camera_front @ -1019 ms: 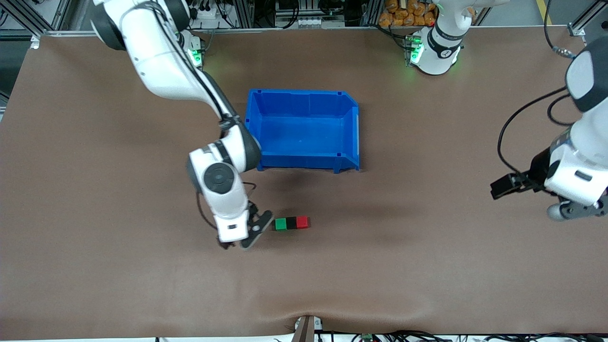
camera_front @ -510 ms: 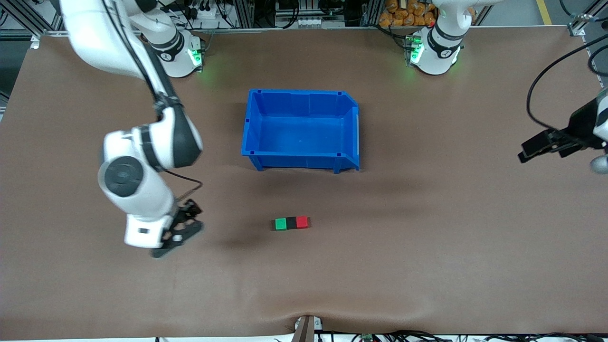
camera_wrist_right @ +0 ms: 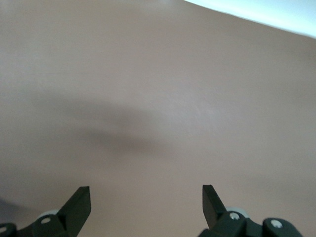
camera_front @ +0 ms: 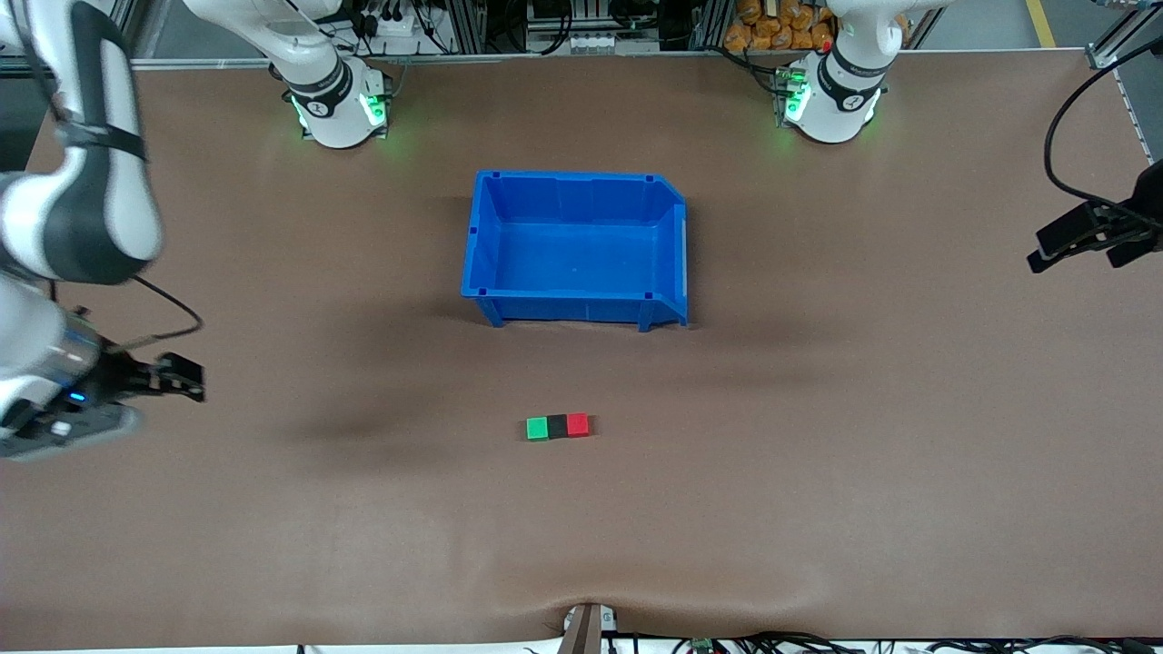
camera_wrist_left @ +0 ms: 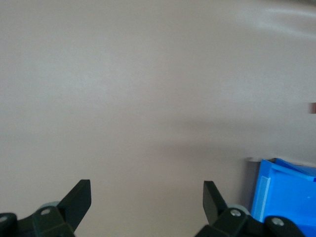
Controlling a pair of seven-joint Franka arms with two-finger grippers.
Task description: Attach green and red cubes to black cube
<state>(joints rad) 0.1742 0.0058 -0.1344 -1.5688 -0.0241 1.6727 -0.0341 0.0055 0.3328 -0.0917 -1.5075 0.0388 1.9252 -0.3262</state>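
Green and red cubes [camera_front: 557, 427] sit flush on either side of the black cube [camera_front: 557, 426] in one short row on the brown table [camera_front: 818, 472], at about six o'clock from the blue bin [camera_front: 576, 245] and nearer the front camera than it, the green one toward the right arm's end. Judging by the unbroken row, the joining looks done and nothing appears left but for the arms to clear off. Right gripper [camera_wrist_right: 146, 202] hangs over bare table at the right arm's end, roughly nine o'clock from the row, jaws spread and empty. Left gripper [camera_wrist_left: 147, 197], likewise spread and empty, hangs over the left arm's end at about two o'clock from the cubes. A second ago the right gripper was just beside the green cube; both arms have since swung well out, while the row has not shifted.
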